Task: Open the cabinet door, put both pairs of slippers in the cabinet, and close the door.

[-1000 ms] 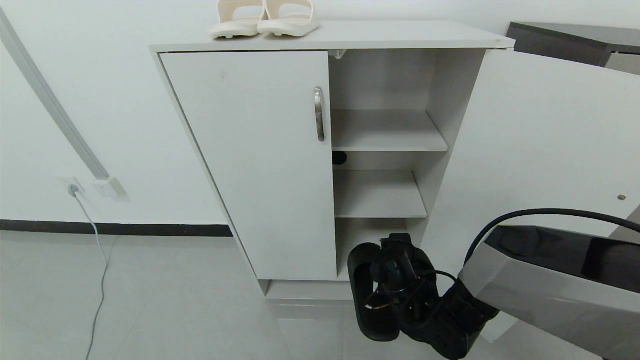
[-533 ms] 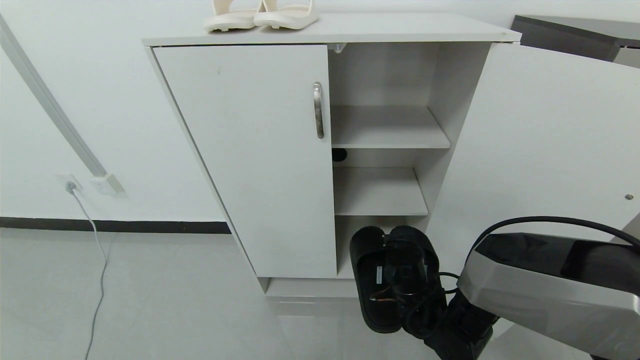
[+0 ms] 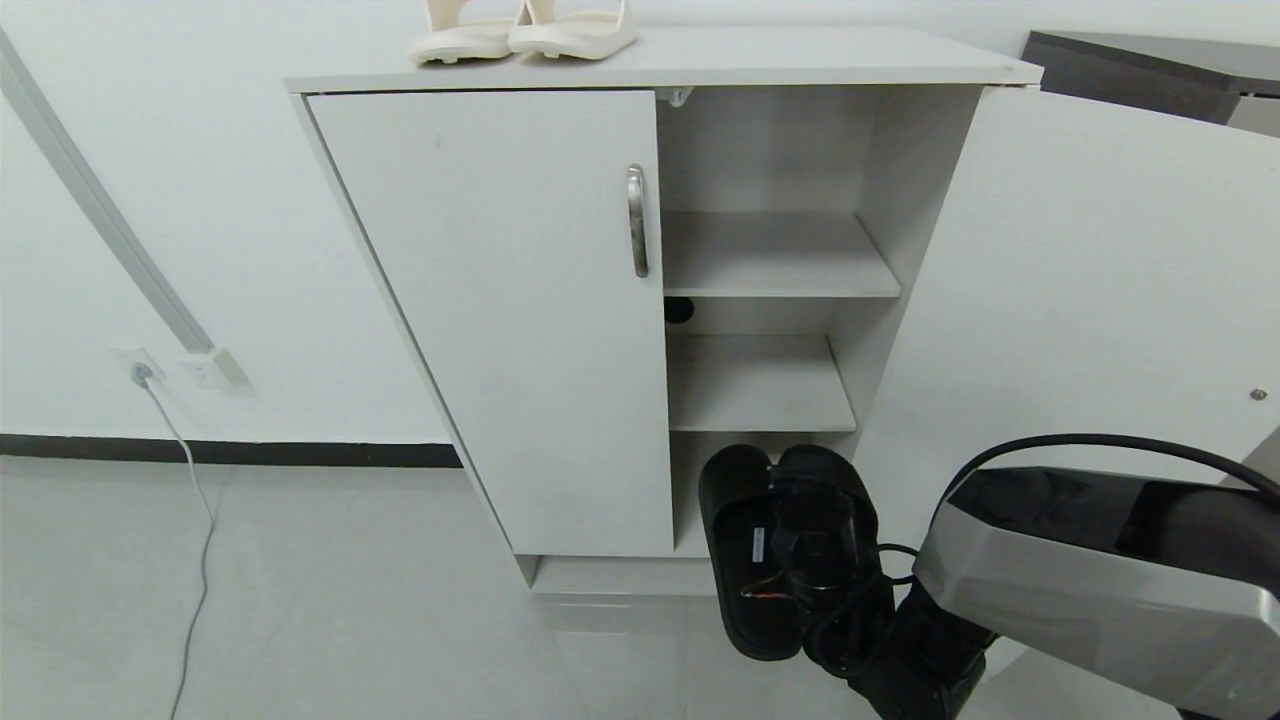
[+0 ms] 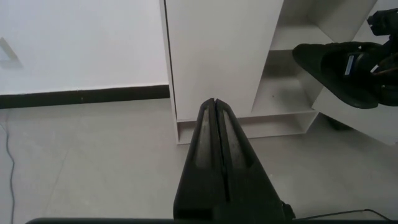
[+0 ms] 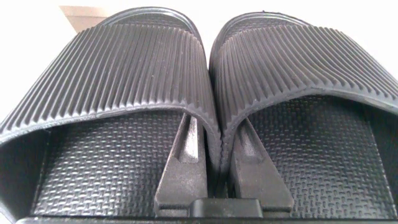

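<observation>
The left claw (image 4: 214,107) hangs low over the floor (image 3: 300,600), facing the cabinet's base, its two fingers pressed together on nothing. At eleven o'clock in the head view the cream slippers (image 3: 525,35) sit side by side on top of the cabinet (image 3: 800,70), not yet picked up. Below them the left door (image 3: 500,320) is closed, with its metal handle (image 3: 637,222) at its right edge.

Past the handle the compartment is exposed: two shelves (image 3: 770,265) and a bottom bay. At five o'clock the black slippers (image 3: 760,540) are held as a pair at the mouth of that bay, toes pointing in. I cannot tell whether they have crossed the threshold. The right claw (image 5: 219,168) is clamped on their adjoining inner walls. At three o'clock the right door (image 3: 1080,290) is swung wide.

By my reading, the opening is done and the first pair is nearly in. Releasing it, fetching the cream pair and shutting the door are left.
</observation>
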